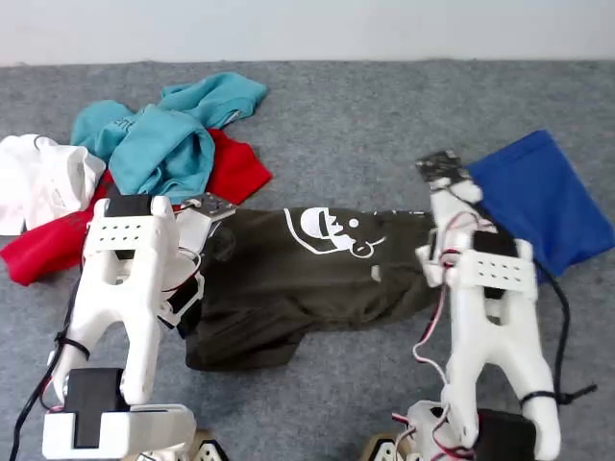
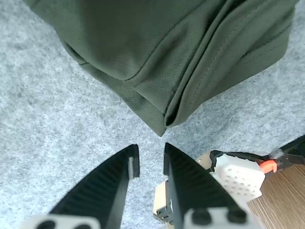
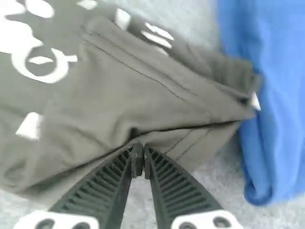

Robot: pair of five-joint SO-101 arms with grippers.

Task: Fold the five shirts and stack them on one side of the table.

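Right gripper has its jaws pinched together on the hem of the dark olive shirt, just beside the blue shirt. Left gripper hangs parted with nothing between its jaws, over the grey table near that shirt's other corner. The olive shirt lies spread between both arms. Teal, red and white shirts are heaped at the table's far left.
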